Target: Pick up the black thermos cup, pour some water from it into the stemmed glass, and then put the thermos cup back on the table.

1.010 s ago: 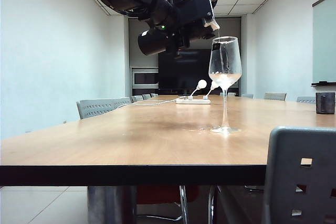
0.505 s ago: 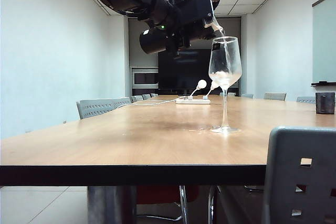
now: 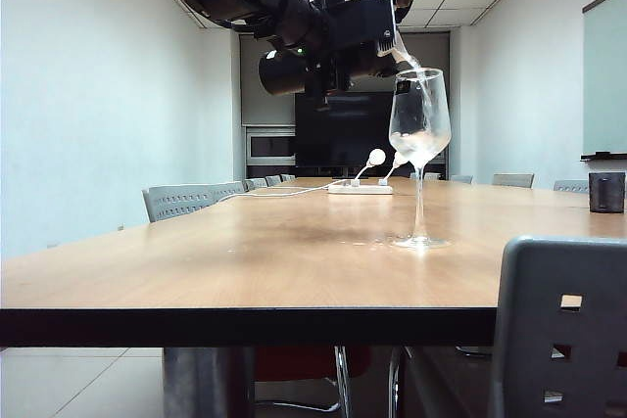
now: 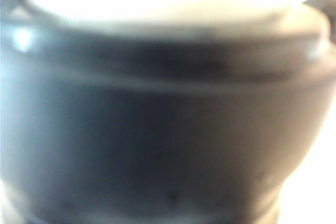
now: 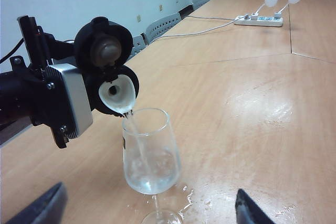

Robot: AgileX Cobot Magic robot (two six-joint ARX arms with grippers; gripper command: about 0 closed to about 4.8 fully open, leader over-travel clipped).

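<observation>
High over the table (image 3: 245, 271), my left gripper (image 3: 331, 38) is shut on the black thermos cup (image 3: 294, 68) and holds it tipped almost level. Its lid (image 5: 103, 45) hangs open, and the whitish spout (image 5: 117, 96) sits just above the rim of the stemmed glass (image 3: 420, 119). A thin stream of water runs from the spout into the bowl, which holds some water. The left wrist view shows only the blurred black thermos cup (image 4: 157, 129). My right gripper (image 5: 149, 214) is open wide; the stemmed glass (image 5: 151, 156) stands well beyond its fingertips (image 5: 42, 208), untouched.
A white power strip (image 3: 361, 188) with two round white plugs lies far down the table. A small dark squat cup (image 3: 606, 192) stands at the right edge. Water drops lie around the glass foot (image 5: 185, 198). A grey chair back (image 3: 563, 330) stands in front, with more chairs (image 3: 181, 201) along the left.
The thermos cup has tipped a little further and its spout has dipped slightly. A thin stream still runs into the glass. The right gripper has kept still.
</observation>
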